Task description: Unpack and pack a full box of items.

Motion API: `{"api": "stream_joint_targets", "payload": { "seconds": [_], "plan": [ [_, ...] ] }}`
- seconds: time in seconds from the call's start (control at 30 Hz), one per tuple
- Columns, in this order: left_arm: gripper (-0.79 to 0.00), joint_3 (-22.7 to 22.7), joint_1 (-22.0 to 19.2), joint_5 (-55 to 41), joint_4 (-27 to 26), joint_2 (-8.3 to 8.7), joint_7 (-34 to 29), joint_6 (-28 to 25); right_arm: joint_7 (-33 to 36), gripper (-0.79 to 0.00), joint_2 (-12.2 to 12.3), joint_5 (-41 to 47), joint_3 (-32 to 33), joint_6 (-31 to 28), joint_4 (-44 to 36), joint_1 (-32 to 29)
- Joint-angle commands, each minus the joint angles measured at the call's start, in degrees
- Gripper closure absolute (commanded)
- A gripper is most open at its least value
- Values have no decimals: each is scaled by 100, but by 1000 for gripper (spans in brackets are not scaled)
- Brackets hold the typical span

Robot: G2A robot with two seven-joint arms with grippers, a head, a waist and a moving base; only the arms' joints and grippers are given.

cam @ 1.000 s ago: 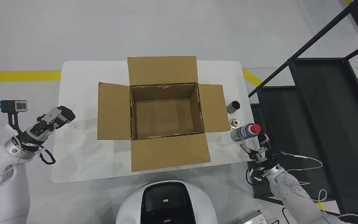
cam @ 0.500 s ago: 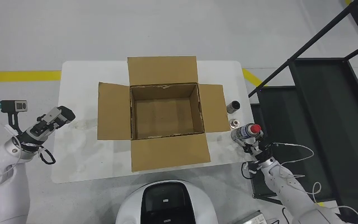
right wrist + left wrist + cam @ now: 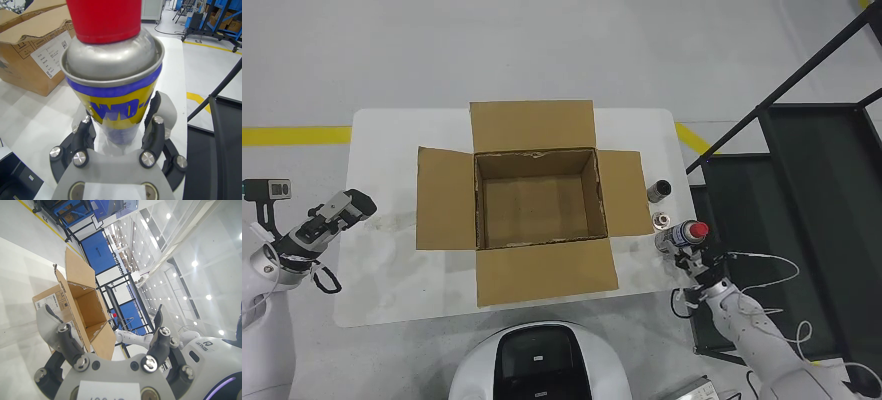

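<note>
Well, table [image 3: 392, 280] edge is the risk: open cardboard box [image 3: 539, 210] sits mid-table, spray can [image 3: 113, 75] stands upright by the right edge. Right claw [image 3: 122, 106] is still closing low around it; top-heavy, could tip or slip on lift. Left claw [image 3: 103, 311] wide open, empty.

The left arm is hanging out beyond the left end of the table [image 3: 392, 285], forearm angling in toward it. The left claw [image 3: 354, 205] is sitting in the air just off that edge, and its two fingers [image 3: 49, 315] are standing wide apart with nothing between them. Over on the other side, the right arm is sitting by the table's near right corner, with its white forearm slanting up from below and its wrist pointing along the right edge. The right claw [image 3: 689, 258] is still closing around the lower body of the spray can [image 3: 121, 113], with one padded finger [image 3: 157, 106] on each side.
</note>
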Motion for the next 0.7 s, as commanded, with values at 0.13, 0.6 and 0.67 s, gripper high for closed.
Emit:
{"api": "stream_joint_targets", "payload": {
  "seconds": [0.13,0.6,0.67],
  "plan": [
    [-785,0,0,0,0,0,0,0,-470,0,163,-162,132,5,-305,-298],
    [-785,0,0,0,0,0,0,0,64,0,937,-371,1708,279,-3623,-2121],
    [-785,0,0,0,0,0,0,0,456,0,972,-211,1925,322,-4149,-2370]
  ]
}}
